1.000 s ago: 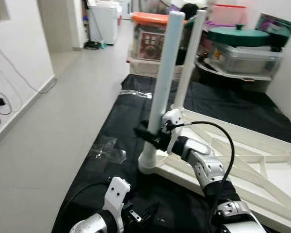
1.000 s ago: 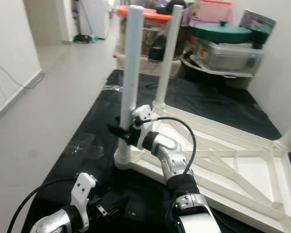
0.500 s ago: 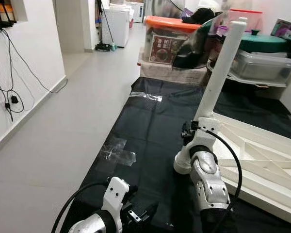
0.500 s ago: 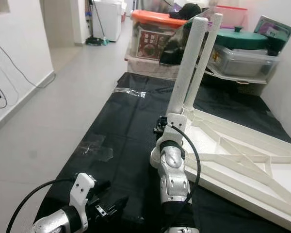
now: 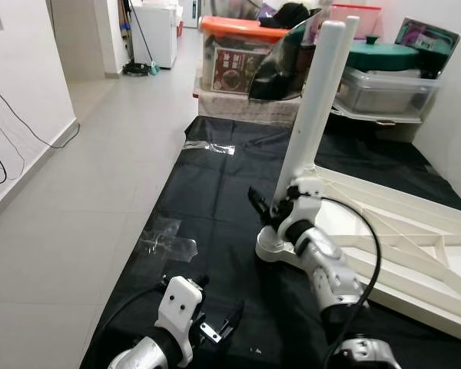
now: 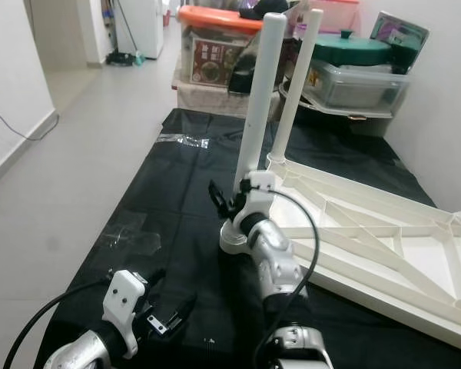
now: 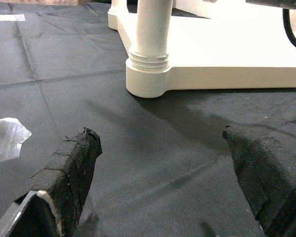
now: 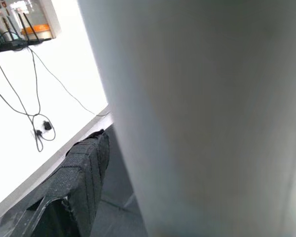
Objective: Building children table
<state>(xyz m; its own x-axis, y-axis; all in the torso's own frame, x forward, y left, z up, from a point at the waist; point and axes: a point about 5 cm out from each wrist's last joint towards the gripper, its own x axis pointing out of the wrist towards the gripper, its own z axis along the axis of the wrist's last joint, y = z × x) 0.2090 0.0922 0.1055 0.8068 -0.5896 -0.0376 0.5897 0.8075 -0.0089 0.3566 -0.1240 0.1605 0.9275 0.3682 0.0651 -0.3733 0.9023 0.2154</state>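
White table frame (image 5: 399, 223), white legs (image 5: 311, 108). Black floor sheet (image 5: 215, 200) with clear shiny tape patches (image 5: 167, 244). Floor (image 5: 77, 192) pale grey tile; wall (image 5: 15, 84) white. Orange-lidded bin (image 5: 242, 29), dark green lid (image 5: 396, 55). Arms silver; left claw (image 7: 163, 163) fingers black, cloth-wrapped; right claw (image 5: 263, 209) black.

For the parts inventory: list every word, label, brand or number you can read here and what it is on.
No text reads clearly.
Printed box inside the orange-lidded storage bin: red and dark graphics, lettering too blurred to read.
Purple picture panel at the wall: print too small to read.
White table leg and table frame: no markings visible.
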